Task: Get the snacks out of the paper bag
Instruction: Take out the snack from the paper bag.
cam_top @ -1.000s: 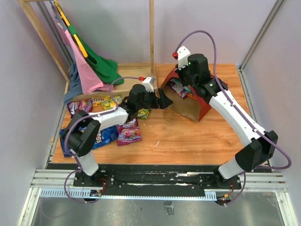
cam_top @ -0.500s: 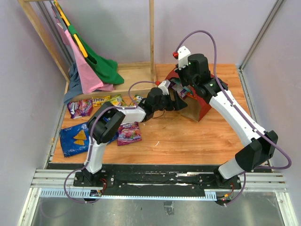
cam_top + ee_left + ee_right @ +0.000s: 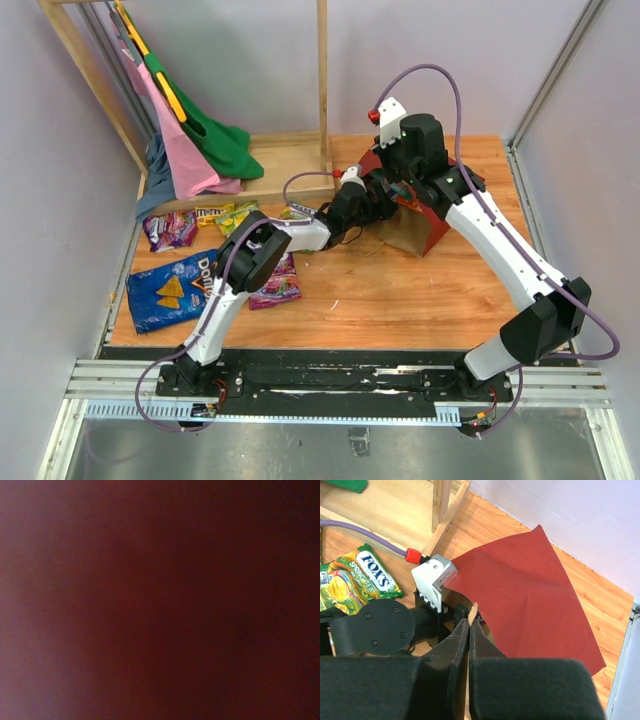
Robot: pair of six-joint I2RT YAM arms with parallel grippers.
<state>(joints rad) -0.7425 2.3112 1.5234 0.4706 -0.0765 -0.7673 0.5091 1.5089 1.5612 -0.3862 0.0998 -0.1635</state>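
"At the table's far end, what does the overhead view show?"

"My left arm (image 3: pixel 300 234) lies stretched out low. The left gripper (image 3: pixel 372 203) is in the mouth of the dark red bag (image 3: pixel 432 228), which lies on its side on the wooden table (image 3: pixel 400 290). Those jaws are wide open."

"And the left wrist camera?"

"Only a dark red blur. The right wrist view is sharper. My right gripper (image 3: pixel 471 621) is pinched tight on the bag's thin brown handle, with creased matte paper spreading beyond it."

"Where are the snacks (image 3: pixel 172 228)?"

"Glossy and flat on the table. A blue Doritos pack (image 3: pixel 170 290) and a purple pack (image 3: pixel 282 290) lie well left of both grippers. A yellow-green Fox's pack (image 3: pixel 355 577) lies just beside my left arm."
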